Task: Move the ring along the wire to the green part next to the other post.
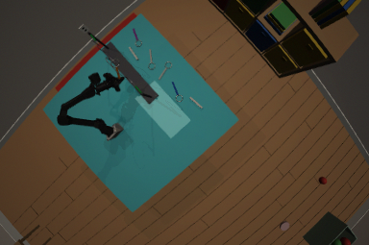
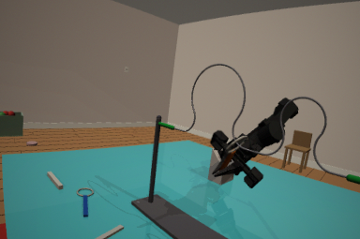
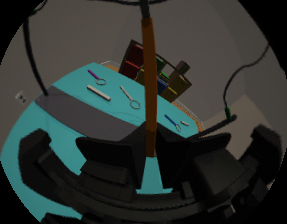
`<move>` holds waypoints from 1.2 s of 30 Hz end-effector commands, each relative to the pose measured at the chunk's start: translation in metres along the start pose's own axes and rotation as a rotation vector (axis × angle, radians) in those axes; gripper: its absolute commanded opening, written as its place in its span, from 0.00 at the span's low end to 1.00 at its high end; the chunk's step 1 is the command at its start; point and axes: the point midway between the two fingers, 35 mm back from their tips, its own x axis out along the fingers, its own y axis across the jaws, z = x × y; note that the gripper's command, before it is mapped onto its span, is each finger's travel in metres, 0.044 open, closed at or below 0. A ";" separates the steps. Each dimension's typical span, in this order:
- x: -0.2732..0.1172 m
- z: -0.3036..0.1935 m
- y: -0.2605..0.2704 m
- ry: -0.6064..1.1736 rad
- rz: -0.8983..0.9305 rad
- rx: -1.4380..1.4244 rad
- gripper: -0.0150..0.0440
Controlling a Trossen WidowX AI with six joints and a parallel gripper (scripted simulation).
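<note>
My gripper [image 1: 120, 80] [image 2: 220, 168] [image 3: 150, 123] is shut on the orange handle [image 1: 118, 72] [image 2: 228, 158] [image 3: 150, 75]. The ring [image 1: 113, 61] [image 2: 237, 140] is above the handle, at the low part of the grey wire [image 2: 218, 65] between its two arches, near the foot of the left arch in the exterior view. It appears to be around the wire; whether it touches is too small to tell. One green part [image 2: 166, 126] [image 3: 228, 114] adjoins a dark post [image 2: 155, 161]. The other green part [image 2: 353, 178] is at the right edge of the exterior view. The handle is tilted there.
The dark base [image 1: 130, 71] [image 3: 89, 115] stands on the turquoise mat [image 1: 144, 170]. Loose sticks and ringed handles lie beyond the base, including a blue one [image 1: 175, 89] [image 2: 85, 205] and a purple one [image 1: 135, 35]. The wire's arches rise near the arm. A shelf [image 1: 276, 71] stands farther off.
</note>
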 end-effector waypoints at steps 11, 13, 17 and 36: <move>-0.011 0.009 -0.050 0.027 -0.159 -0.284 0.00; -0.013 0.011 -0.057 0.032 -0.182 -0.328 0.00; -0.018 0.016 -0.070 0.042 -0.230 -0.415 0.00; -0.046 0.058 -0.121 0.093 -0.453 -0.825 0.00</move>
